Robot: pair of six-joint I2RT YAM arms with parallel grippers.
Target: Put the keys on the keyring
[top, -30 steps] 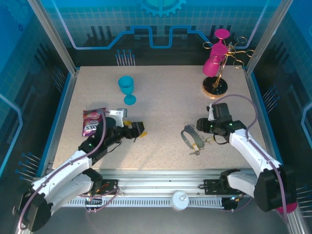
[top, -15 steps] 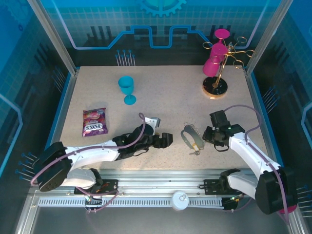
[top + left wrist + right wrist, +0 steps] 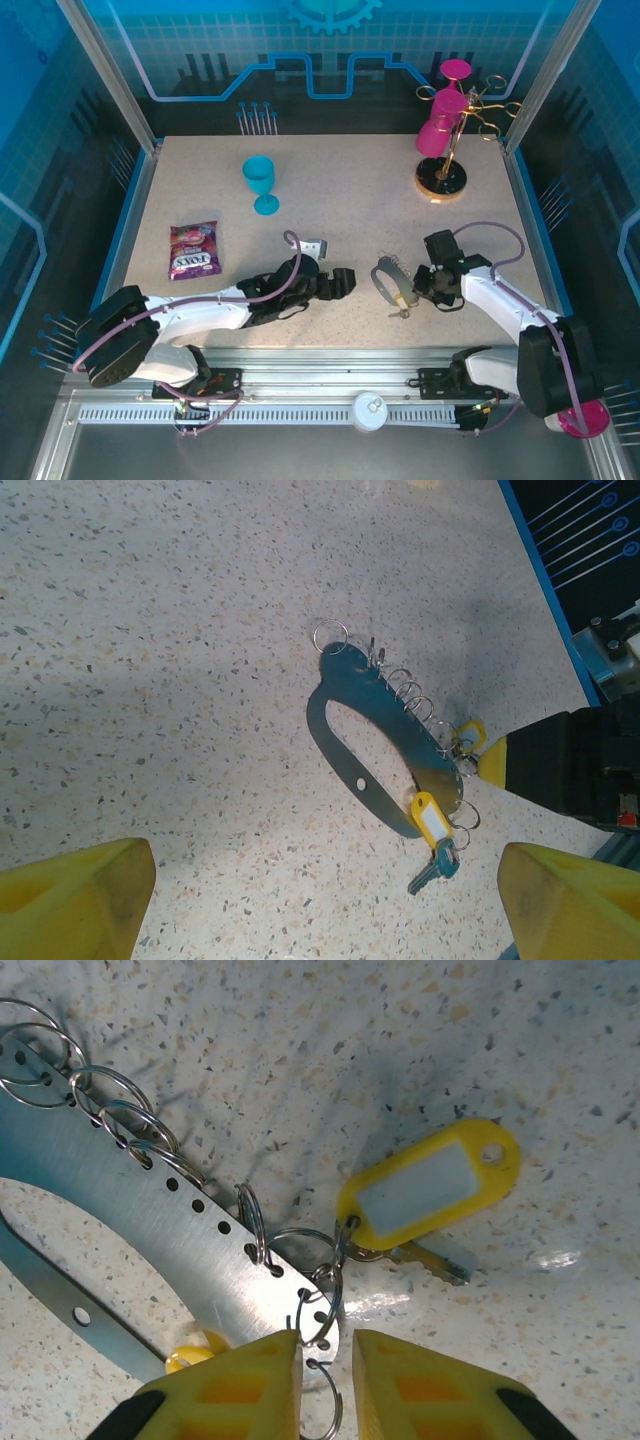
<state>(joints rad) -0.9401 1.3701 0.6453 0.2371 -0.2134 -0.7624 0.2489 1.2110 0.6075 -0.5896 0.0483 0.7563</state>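
White right arm [image 3: 505, 305] bends inward, pincer [image 3: 327, 1365] at keyring [image 3: 190, 1240].

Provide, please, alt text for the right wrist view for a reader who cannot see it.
The right hand's two yellow fingers stand close together either side of a small wire ring on the edge of a curved, perforated grey metal keyring strip. Beside it lies a brass-coloured key with a yellow plastic tag, on a speckled beige tabletop.
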